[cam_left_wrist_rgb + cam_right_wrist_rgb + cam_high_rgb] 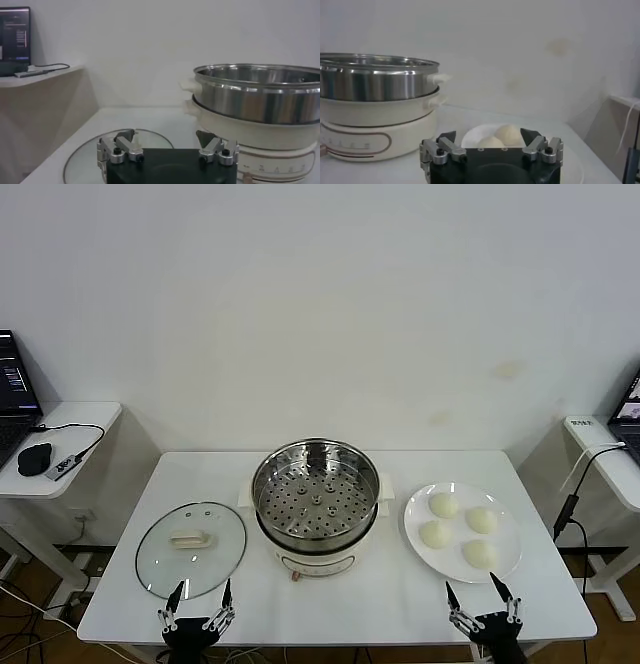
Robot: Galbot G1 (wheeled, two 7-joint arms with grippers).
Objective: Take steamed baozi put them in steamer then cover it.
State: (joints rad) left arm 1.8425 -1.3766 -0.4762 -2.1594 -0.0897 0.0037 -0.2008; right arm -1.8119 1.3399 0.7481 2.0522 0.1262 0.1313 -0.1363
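buns: four pale buns (pixel 460 528) sit together on a white plate (pixel 505 564), well clear of the pot, so none is loaded yet
steamer: the steel basket (pixel 316 496) stands bare on its cream pot base (pixel 318 562) at the table's (pixel 400 604) middle, between plate and lid, open on top to take the buns
lid: the glass lid (pixel 191 549) lies flat on the left, handle up, likely kept aside for covering last
right gripper: right gripper (pixel 484 605) hovers at the near edge just before the plate, fingers spread wide, holding and touching nothing
left gripper: left gripper (pixel 198 604) hovers by the lid's near rim, fingers wide apart, empty
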